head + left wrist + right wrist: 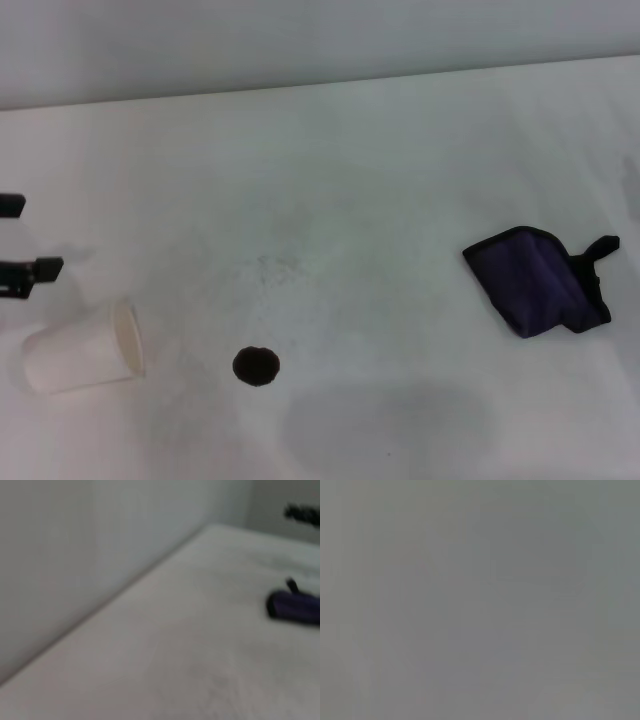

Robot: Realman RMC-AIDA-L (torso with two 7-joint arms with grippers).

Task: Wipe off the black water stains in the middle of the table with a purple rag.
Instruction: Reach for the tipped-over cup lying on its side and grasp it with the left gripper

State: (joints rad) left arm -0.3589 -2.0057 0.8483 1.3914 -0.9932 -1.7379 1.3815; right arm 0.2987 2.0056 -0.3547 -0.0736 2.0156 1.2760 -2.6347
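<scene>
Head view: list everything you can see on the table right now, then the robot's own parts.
table: one, white with faint grey smudges, fills the view.
black water stains: one small round dark blot, near the front, left of centre.
purple rag: one, dark purple with black edging and loop tab, folded, on the right side, apart from the blot.
paper cup: one, white, lying on its side at the left, mouth toward the blot.
left gripper: black fingertips at the left edge, spread open, above the cup.
right gripper: not in view.
</scene>
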